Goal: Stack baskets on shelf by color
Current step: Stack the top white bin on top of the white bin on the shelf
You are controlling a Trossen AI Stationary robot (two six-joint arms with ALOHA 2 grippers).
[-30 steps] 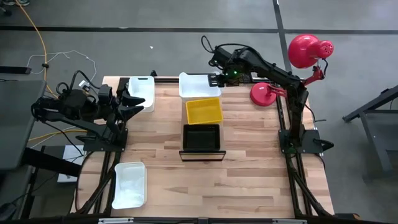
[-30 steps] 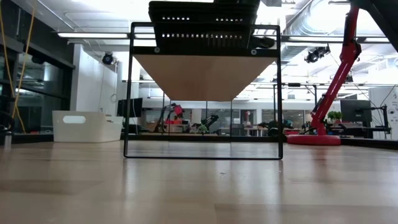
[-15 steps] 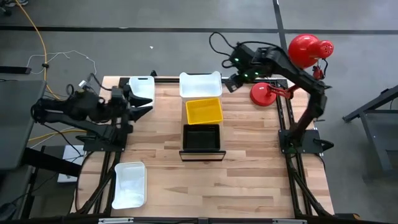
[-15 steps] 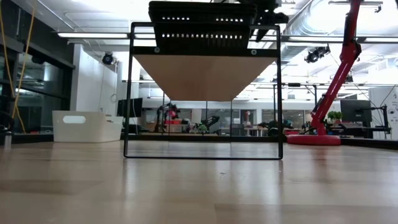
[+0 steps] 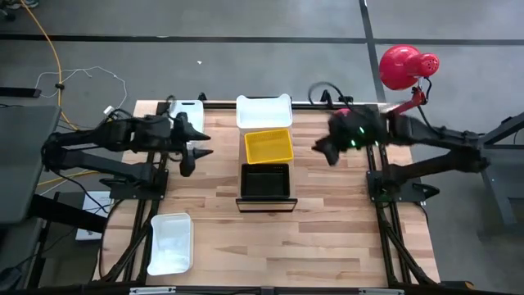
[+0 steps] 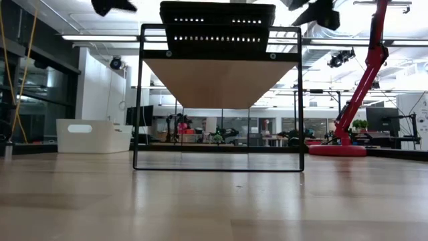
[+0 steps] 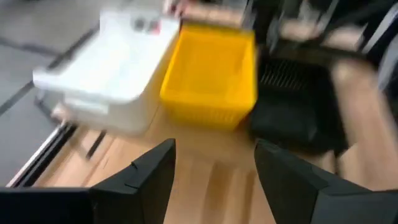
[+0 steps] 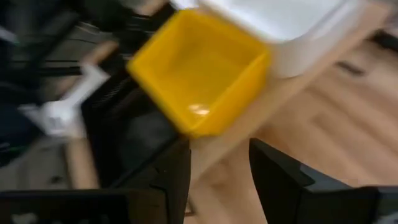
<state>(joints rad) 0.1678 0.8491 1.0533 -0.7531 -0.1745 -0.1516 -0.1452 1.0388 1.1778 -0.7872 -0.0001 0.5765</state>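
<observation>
The shelf (image 5: 291, 169) stands mid-table and carries three baskets in a row: a white one (image 5: 264, 111) at the far end, a yellow one (image 5: 268, 146) in the middle, a black one (image 5: 265, 182) at the near end. My left gripper (image 5: 192, 149) hovers open to the shelf's left, nothing between its fingers; its wrist view shows the white (image 7: 106, 68), yellow (image 7: 211, 71) and black (image 7: 298, 106) baskets ahead. My right gripper (image 5: 323, 152) hovers open to the shelf's right, facing the yellow basket (image 8: 199, 74).
A second white basket (image 5: 187, 111) sits on the table at the far left, partly behind my left arm. Another white basket (image 5: 170, 243) lies at the near left. A red lamp (image 5: 401, 70) stands at the far right. The low view shows the shelf's dark frame (image 6: 140, 100).
My right gripper has drawn back from the white basket at the shelf's far end, going toward the table's right and near edges and turning toward the shelf. My left gripper has swung toward the shelf and the near edge. The baskets have kept still.
</observation>
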